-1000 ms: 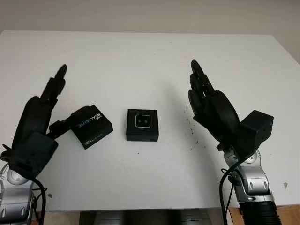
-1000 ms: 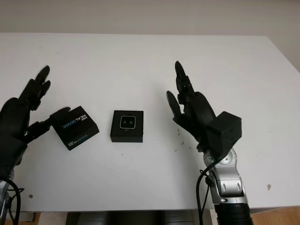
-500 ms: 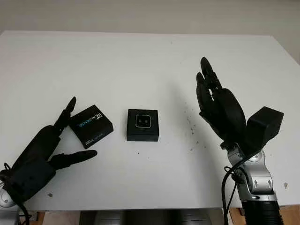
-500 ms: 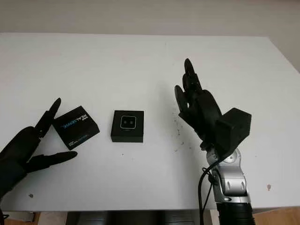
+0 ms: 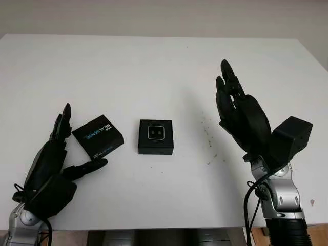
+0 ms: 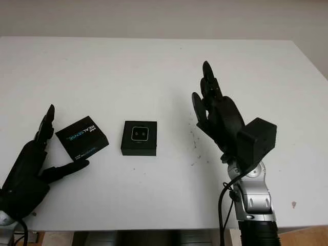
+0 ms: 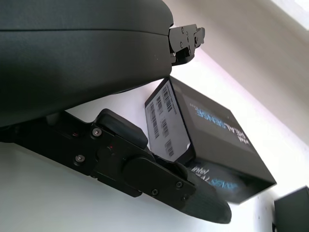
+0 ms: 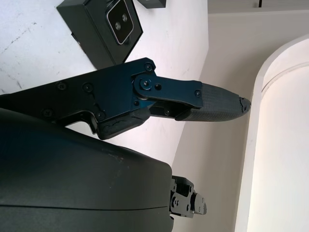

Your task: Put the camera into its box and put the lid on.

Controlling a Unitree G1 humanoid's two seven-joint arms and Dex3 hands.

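While camera [image 5: 156, 132] sits in box [image 5: 155, 147], lid [image 5: 98, 137] off

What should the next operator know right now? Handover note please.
Left hand: open, low at the table's near left, fingers on either side of the lid but not gripping it.
Right hand: open, raised above the table right of centre, holding nothing.
Box: mid-table, open, with the camera already sitting inside, lenses up.
Lid: printed black piece, lying just left of the box, apart from it.
Done: camera is in the box.
Left: grasp the lid, carry it over the box and seat it.
Table: white, a few dark specks right of the box.
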